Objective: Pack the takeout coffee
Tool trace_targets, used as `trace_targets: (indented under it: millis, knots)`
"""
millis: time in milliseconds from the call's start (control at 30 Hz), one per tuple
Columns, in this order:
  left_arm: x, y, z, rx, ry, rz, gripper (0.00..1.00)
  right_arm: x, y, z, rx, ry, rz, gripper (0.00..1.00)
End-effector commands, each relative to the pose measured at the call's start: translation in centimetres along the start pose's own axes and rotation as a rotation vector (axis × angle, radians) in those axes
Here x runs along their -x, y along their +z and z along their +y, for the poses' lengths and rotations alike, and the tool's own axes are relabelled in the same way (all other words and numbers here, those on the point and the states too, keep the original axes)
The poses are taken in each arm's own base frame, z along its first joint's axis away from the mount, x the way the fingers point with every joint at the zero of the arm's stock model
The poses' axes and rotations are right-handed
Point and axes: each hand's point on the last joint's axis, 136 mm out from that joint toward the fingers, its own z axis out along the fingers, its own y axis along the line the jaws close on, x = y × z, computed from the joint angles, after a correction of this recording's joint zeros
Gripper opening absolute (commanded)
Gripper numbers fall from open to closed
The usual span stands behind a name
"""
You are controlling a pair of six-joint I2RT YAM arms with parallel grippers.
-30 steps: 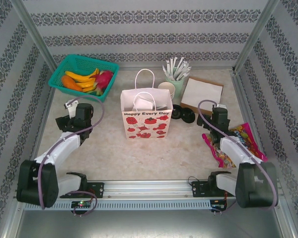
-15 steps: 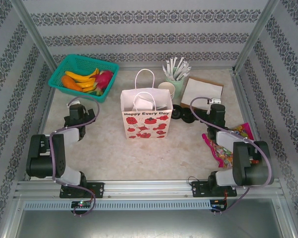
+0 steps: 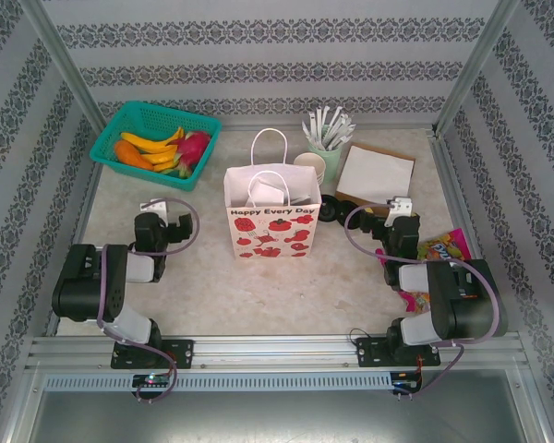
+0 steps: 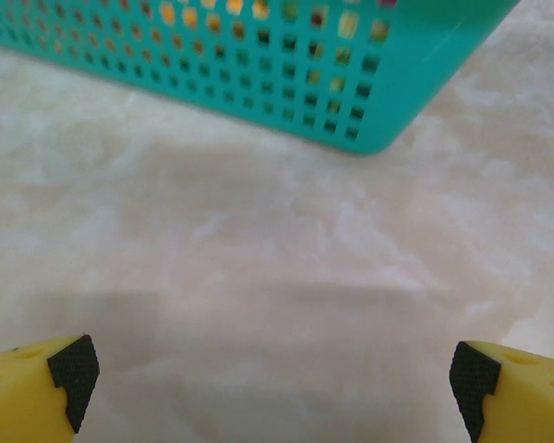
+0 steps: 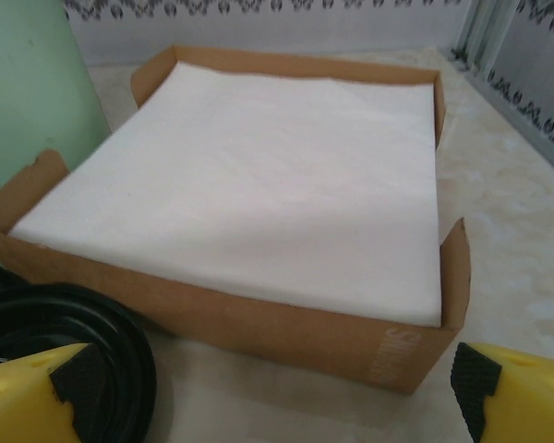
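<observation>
1 white paper bag (image 3: pixel 271 220) with red print stands mid-desk (image 3: pixel 212 277), between the 2 arms. Far left sits 1 teal basket (image 3: pixel 154 138) of fruit. Far right are 1 mint-green holder (image 3: pixel 329 148) of white sticks, 1 stack of open cream cups (image 3: pixel 309 166) and 1 cardboard napkin box (image 5: pixel 258 185), with 2 black lids (image 3: pixel 331 210) just near of it. The left pincer (image 4: pixel 277 378) is spread wide, facing the basket. The right pincer (image 5: pixel 277 383) is also spread, facing the box. The takeout coffee cannot be made out; the bag's inside is mostly hidden.
</observation>
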Motion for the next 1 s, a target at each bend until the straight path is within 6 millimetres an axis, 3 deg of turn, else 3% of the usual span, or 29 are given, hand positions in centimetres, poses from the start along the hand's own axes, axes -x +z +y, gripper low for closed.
trace_targets:
  millis: [0,133,233,400,433,500,967]
  knots:
    - [2.8,0.0,0.8,0.125,0.033,-0.093,1.00,2.3,-0.5,0.1,-0.023,-0.017,-0.129,0.98]
    - [3.0,-0.1,1.1,0.147,0.028,-0.095,1.00,2.2,0.2,-0.9,-0.123,-0.011,-0.140,0.98]
    - [3.0,-0.1,1.1,0.148,0.027,-0.095,1.00,2.4,2.2,-0.9,-0.144,-0.018,-0.036,0.98]
    - [3.0,-0.1,1.0,0.147,0.027,-0.100,1.00,2.4,2.2,-1.0,-0.132,-0.006,-0.037,0.98]
    - [3.0,-0.1,0.9,0.139,0.031,-0.102,1.00,2.3,2.3,-0.6,-0.106,-0.015,-0.033,0.98]
    - [3.0,0.0,0.5,0.117,0.043,-0.094,1.00,2.2,2.8,2.5,0.100,-0.063,-0.012,0.98]
    - [2.9,0.2,0.1,0.083,0.046,-0.085,1.00,2.3,2.7,2.3,0.140,-0.028,-0.007,0.98]
